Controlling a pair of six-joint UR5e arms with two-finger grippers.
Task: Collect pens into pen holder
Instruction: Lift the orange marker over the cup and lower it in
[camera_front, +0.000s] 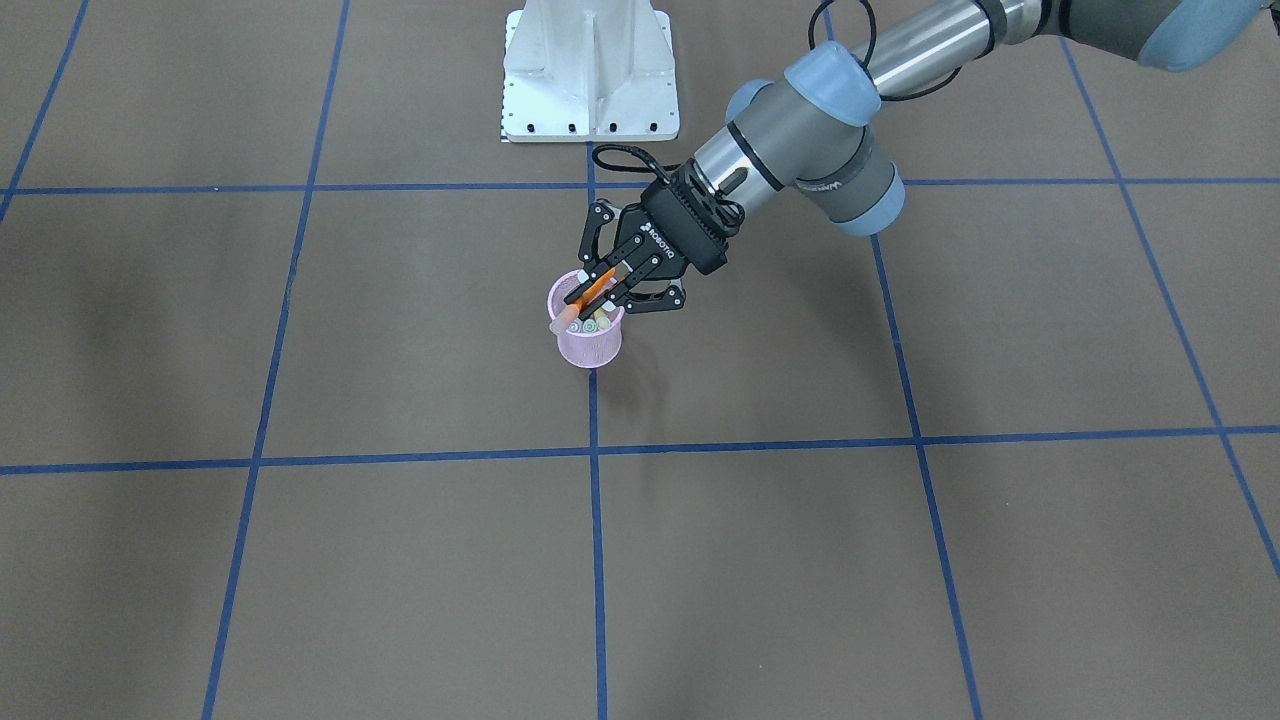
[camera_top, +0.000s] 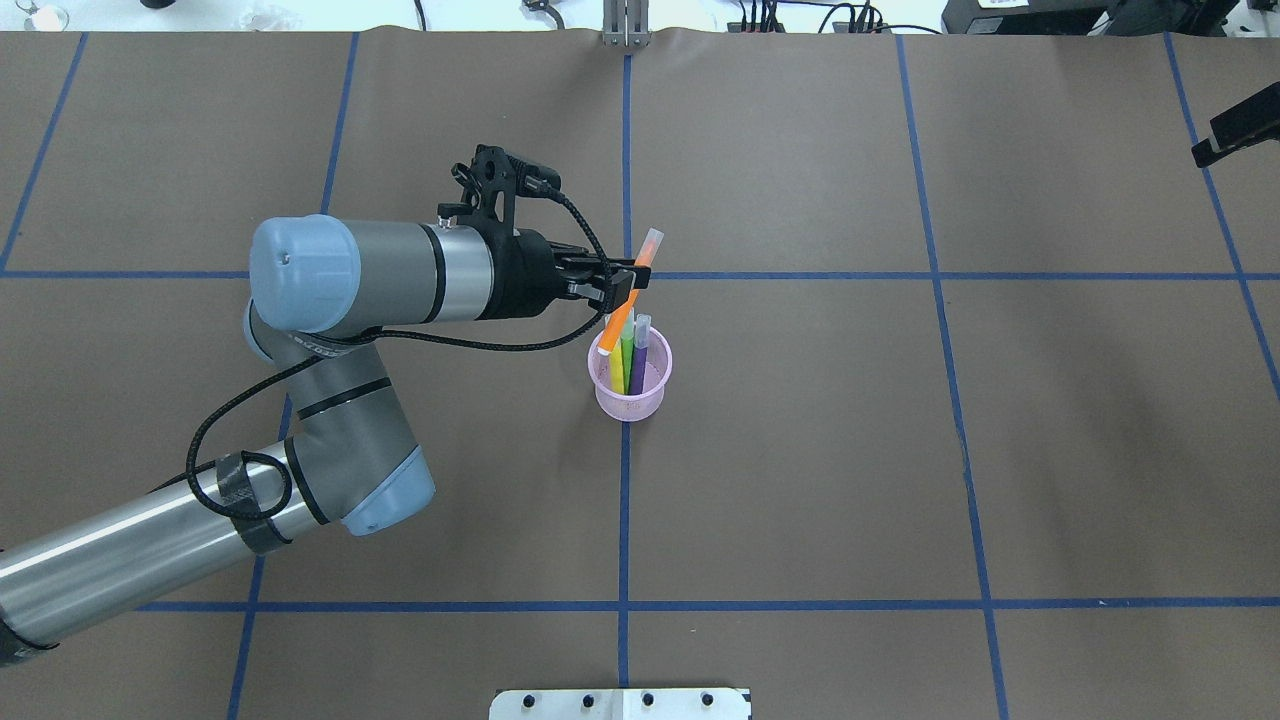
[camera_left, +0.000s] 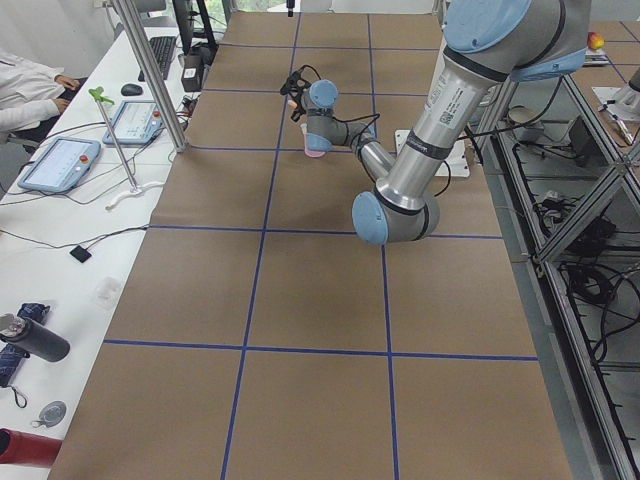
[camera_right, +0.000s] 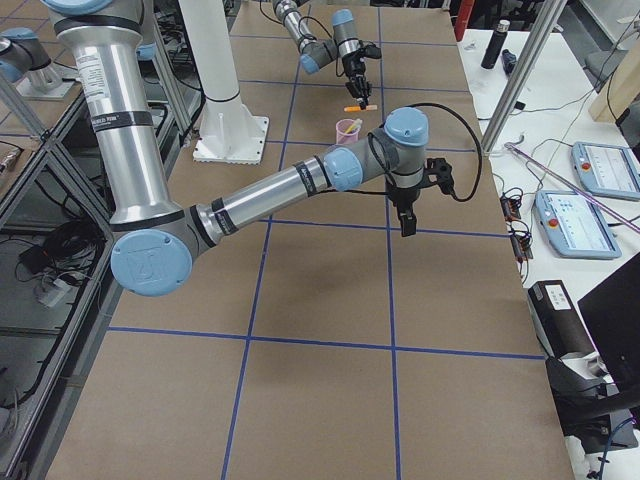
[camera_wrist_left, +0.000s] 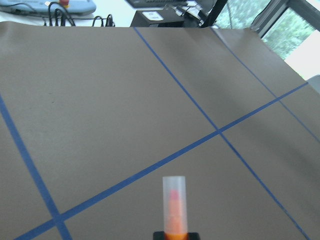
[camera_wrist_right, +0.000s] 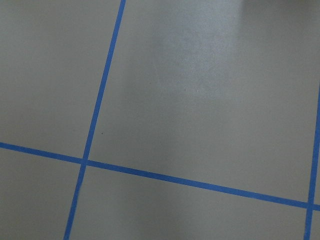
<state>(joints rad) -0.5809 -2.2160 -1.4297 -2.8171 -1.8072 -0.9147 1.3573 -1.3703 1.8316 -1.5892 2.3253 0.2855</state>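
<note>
The pink mesh pen holder (camera_top: 630, 395) stands near the table's middle, with green (camera_top: 627, 355), yellow (camera_top: 617, 375) and purple (camera_top: 640, 355) pens upright inside it. My left gripper (camera_top: 622, 287) hangs just over the holder's rim, shut on the orange pen (camera_top: 635, 278). That pen is tilted, its lower end at the holder's mouth and its pale cap (camera_wrist_left: 174, 197) pointing up and away. In the front view the left gripper (camera_front: 585, 297) overlaps the holder (camera_front: 590, 348). My right gripper (camera_right: 405, 218) points down over bare table far to the right; it is open.
Brown paper with blue tape lines (camera_top: 625, 500) covers the table. The robot's white base plate (camera_front: 590, 75) sits behind the holder. Desks with tablets (camera_left: 65, 160), a keyboard and a seated person's arm lie along one long side of the table.
</note>
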